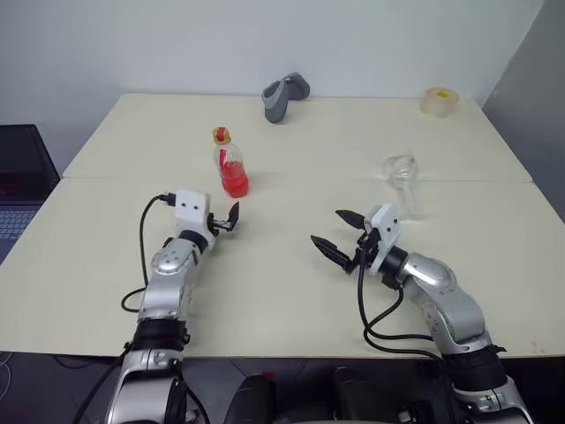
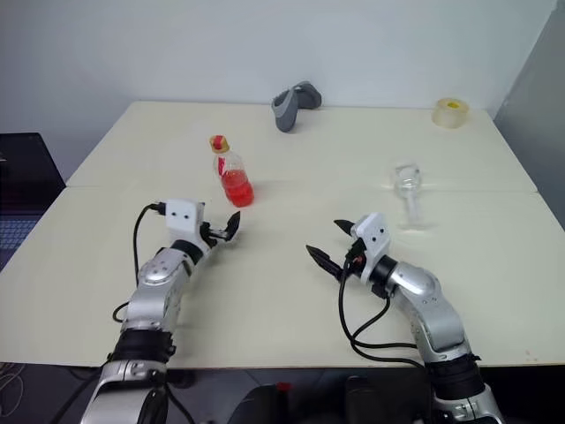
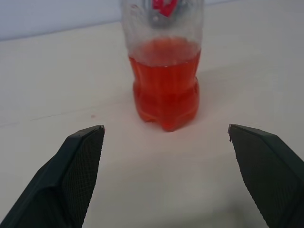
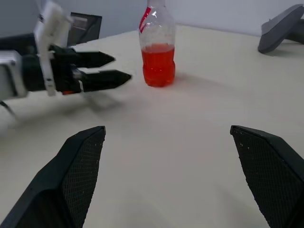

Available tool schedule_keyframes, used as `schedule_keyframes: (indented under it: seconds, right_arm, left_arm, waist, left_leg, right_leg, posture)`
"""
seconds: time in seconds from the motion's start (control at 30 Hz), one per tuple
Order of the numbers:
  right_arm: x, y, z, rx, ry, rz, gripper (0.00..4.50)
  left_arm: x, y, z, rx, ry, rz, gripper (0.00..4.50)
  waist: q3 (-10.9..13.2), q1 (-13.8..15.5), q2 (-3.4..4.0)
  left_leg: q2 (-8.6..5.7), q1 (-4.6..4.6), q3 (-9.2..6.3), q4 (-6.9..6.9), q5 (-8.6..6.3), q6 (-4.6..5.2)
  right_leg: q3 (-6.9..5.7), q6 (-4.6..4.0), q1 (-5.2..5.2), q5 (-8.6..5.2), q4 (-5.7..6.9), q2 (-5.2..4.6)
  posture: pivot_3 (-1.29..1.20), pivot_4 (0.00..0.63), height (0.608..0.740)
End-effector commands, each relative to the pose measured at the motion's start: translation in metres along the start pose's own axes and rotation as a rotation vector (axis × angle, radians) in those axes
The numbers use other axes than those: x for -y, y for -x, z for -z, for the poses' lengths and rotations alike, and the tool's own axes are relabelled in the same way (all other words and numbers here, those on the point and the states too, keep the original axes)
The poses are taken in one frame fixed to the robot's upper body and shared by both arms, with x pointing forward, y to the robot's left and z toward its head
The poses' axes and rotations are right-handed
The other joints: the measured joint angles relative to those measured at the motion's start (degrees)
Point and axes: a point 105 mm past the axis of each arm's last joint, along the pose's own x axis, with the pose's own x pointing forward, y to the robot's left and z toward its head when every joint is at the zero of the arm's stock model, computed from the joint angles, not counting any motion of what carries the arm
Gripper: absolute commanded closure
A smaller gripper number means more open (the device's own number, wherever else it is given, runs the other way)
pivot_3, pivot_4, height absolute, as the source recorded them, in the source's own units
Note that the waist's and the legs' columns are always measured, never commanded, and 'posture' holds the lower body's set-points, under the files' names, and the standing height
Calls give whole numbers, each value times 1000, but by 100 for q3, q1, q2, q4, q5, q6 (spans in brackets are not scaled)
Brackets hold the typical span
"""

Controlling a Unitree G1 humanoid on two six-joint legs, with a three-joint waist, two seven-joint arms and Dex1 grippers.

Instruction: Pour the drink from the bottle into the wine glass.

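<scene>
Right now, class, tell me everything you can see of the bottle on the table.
The bottle is small, clear plastic, with a narrow neck, a yellowish cap and a red-and-white label. Red drink fills its lower part. It stands upright and capped on the cream table, untouched; the left pincer is open just short of it.

A wide cream tabletop [image 1: 291, 291] carries the scene, a seam crossing it side to side. At its far edge lies a grey curved plastic object [image 1: 284, 95]. At the far right corner sits a roll of clear yellowish tape [image 1: 439, 101]. A dark laptop [image 1: 19, 177] sits off the left side.
</scene>
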Motion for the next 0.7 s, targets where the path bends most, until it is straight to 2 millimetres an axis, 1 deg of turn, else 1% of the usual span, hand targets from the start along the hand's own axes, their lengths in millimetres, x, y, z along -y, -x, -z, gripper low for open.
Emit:
schedule_keyframes:
  seconds: [0.03,0.23,0.4,0.57,0.7]
  right_arm:
    - [-4,-2,-38,97,-13,-36,0]
    - [-6,-5,-45,109,-19,-38,0]
    - [-8,-5,-48,120,-16,-32,0]
    - [-10,-6,-50,124,-7,-35,0]
    - [-10,-7,-52,129,-3,-40,0]
  left_arm:
    - [-2,-15,-17,57,-10,2,19]
    - [2,-34,-23,71,5,-4,19]
    - [3,-45,-23,62,25,-10,19]
    - [7,-55,-30,58,16,13,19]
    - [-2,-60,-34,47,23,-40,19]
  waist:
    - [0,-2,0]
    - [0,-1,0]
    - [0,0,0]
    - [0,-1,0]
    - [0,-1,0]
  left_leg:
    - [0,-2,-3,1,0,0]
    - [-6,-12,-7,1,0,0]
    - [-13,-19,-18,7,0,0]
    - [-19,-33,-41,13,1,1]
    - [-36,-38,-56,13,2,2]
  right_leg:
    - [-4,0,0,0,-1,0]
    - [-8,0,-2,0,-12,-5]
    - [-20,0,-4,0,-8,-10]
    - [-76,0,-5,0,-10,-19]
    - [-91,1,-6,0,-8,-37]
  posture:
    - [0,150,740]
    - [0,150,740]
    - [0,150,740]
    - [0,150,740]
    - [0,150,740]
